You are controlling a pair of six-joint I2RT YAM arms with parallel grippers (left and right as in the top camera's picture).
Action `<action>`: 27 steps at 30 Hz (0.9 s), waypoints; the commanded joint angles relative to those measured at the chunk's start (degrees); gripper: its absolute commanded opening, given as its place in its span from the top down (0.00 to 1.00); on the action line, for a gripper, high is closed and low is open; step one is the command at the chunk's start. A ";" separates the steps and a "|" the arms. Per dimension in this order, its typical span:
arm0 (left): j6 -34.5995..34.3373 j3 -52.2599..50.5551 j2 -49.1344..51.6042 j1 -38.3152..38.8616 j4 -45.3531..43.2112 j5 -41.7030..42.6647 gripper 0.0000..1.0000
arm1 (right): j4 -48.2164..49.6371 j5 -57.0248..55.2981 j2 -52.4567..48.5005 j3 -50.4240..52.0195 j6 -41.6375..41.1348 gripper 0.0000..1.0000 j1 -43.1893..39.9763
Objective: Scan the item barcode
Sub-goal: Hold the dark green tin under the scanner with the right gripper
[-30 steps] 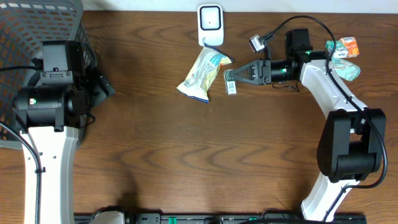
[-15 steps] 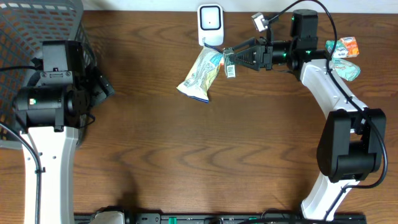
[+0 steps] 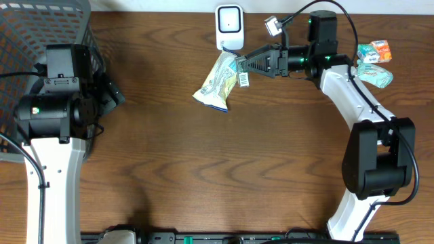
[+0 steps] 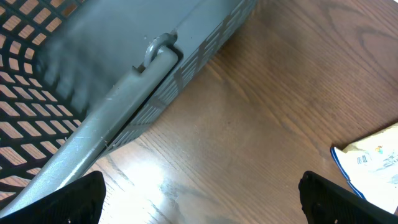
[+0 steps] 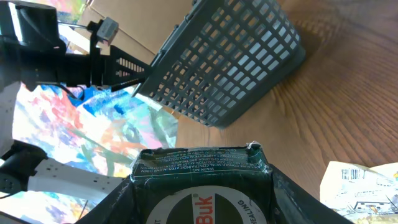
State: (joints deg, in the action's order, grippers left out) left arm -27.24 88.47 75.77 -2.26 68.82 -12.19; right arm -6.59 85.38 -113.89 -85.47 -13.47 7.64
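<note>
Four packets (image 3: 218,80), one scanner (image 3: 229,24), one basket (image 3: 64,17)

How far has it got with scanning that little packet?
Picking up looks done: the right gripper holds the green packet. In hand: the packet hangs close to the white scanner, just below it in the overhead view. Left: the scan itself; whether it has registered I cannot tell. The left gripper sits open and empty by the basket.

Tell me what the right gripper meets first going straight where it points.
Probably the basket, across the table from the right gripper and the packet it holds; height is unclear, so it might pass above.
</note>
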 commanded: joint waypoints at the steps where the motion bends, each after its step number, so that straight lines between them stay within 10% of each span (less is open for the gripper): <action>1: -0.92 -0.15 0.22 -0.46 0.15 -0.72 0.02 | 0.15 -0.42 -0.02 -0.70 -0.66 0.63 0.70; 27: -0.92 -0.15 0.22 -0.46 0.15 -0.72 0.02 | 0.20 -1.49 -0.02 -0.70 -0.63 0.62 2.32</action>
State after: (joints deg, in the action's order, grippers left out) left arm -27.24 88.49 75.77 -2.26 68.79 -12.19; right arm -6.52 83.83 -113.89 -85.47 -13.65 8.82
